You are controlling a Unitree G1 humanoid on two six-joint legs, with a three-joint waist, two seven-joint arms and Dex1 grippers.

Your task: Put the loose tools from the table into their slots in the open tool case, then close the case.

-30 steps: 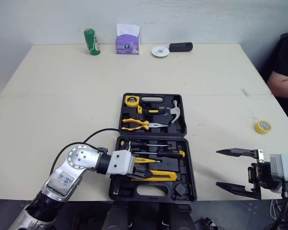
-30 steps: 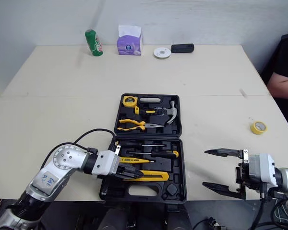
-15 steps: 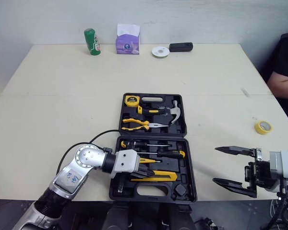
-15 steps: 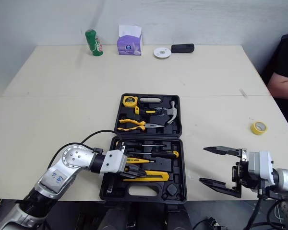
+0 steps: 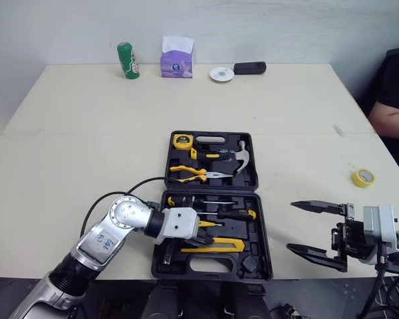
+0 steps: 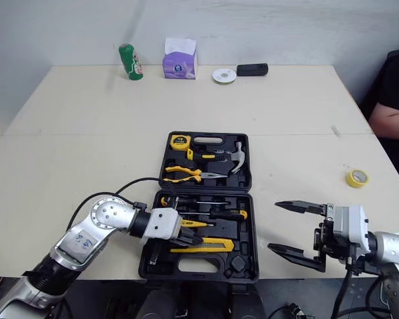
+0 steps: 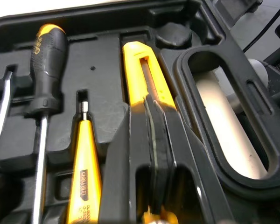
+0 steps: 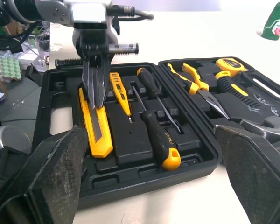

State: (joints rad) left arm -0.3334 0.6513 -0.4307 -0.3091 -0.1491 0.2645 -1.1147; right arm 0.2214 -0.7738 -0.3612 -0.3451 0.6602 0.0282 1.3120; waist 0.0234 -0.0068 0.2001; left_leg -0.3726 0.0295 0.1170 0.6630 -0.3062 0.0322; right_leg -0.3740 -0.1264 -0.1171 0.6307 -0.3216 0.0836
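The black tool case [image 5: 263, 199] lies open mid-table, holding a tape measure [image 5: 181, 139], hammer [image 5: 238, 154], pliers [image 5: 193, 173] and a black-and-yellow screwdriver [image 8: 154, 135]. A yellow utility knife [image 7: 142, 70] lies in the near half beside a yellow tester screwdriver [image 7: 84, 177]. My left gripper [image 5: 209, 232] is shut, its fingers pressed together and tilted down onto the knife [image 8: 93, 126]. My right gripper [image 5: 290, 225] hangs wide open to the right of the case near the table's front edge, nothing between its pads [image 8: 56, 177]. A yellow tape roll [image 5: 362, 177] lies loose on the table at the right.
Along the far edge stand a green can [image 5: 126, 60], a purple tissue box [image 5: 177, 54], a white disc [image 5: 220, 74] and a black object [image 5: 249, 67]. A person's arm [image 5: 392, 113] shows at the right edge. A black cable loops from my left wrist.
My right gripper has drifted left toward the case, still open. My left wrist has shifted slightly right over the case's near half, its fingers staying on the knife.
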